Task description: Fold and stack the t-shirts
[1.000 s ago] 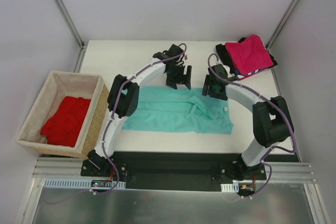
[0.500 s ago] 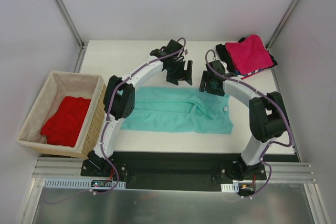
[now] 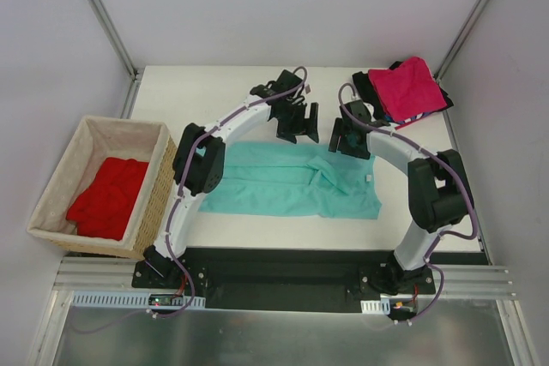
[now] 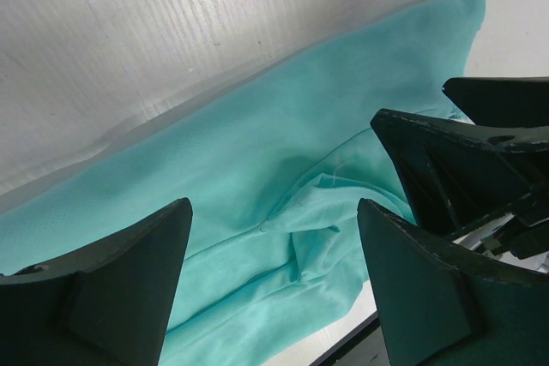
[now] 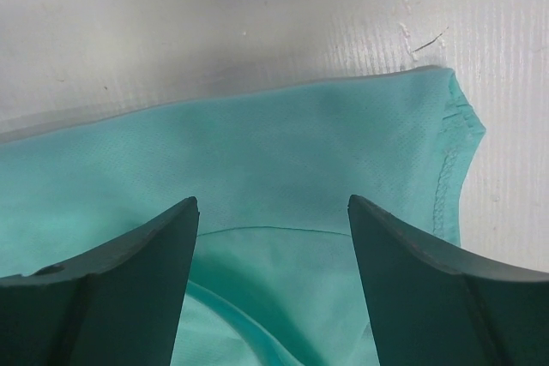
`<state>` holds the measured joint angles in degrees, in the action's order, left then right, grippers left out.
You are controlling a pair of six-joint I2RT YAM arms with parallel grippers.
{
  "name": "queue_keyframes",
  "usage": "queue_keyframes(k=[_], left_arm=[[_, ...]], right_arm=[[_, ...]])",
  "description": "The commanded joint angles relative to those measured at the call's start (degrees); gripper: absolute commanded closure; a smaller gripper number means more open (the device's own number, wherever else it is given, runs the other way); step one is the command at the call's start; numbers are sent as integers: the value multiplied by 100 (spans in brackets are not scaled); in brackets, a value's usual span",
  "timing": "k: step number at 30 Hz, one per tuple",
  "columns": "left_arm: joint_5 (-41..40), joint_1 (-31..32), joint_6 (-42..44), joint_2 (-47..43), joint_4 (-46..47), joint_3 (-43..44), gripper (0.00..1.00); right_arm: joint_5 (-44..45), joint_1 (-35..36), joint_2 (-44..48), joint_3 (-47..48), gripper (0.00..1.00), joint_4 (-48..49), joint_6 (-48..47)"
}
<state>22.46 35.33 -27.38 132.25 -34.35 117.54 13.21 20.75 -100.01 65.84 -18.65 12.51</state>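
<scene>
A teal-green t-shirt (image 3: 292, 182) lies spread across the middle of the table, folded lengthwise with creases near its right half. My left gripper (image 3: 296, 126) hovers open over its far edge; in the left wrist view the teal cloth (image 4: 274, 177) lies below the gap, untouched. My right gripper (image 3: 350, 139) also stands open above the shirt's far right edge, and the right wrist view shows the hemmed corner (image 5: 450, 152) below it. A magenta-pink t-shirt (image 3: 410, 87) tops a folded stack at the back right, with black and striped cloth under it. A bright red t-shirt (image 3: 107, 197) sits in the basket.
The wicker basket (image 3: 163, 173) stands at the left, off the table's edge. Metal frame posts rise at both back corners. The black base plate (image 3: 283, 272) runs along the near edge. White tabletop (image 3: 206, 92) shows behind the teal shirt.
The left gripper has shifted slightly right and up. The right gripper has barely moved. Both stay open; the shirts lie as before.
</scene>
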Motion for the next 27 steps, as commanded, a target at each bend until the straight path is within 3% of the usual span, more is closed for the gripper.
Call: queue_keyframes(k=[1, 14, 27], left_arm=[[-188, 53, -163, 117, 86, -196, 22], [-953, -79, -347, 196, 77, -793, 22], [-980, -123, -435, 232, 86, -802, 22]], right_arm=[[50, -63, 341, -80, 26, 2, -74], [6, -89, 456, -89, 26, -15, -91], [-196, 174, -115, -46, 26, 73, 23]])
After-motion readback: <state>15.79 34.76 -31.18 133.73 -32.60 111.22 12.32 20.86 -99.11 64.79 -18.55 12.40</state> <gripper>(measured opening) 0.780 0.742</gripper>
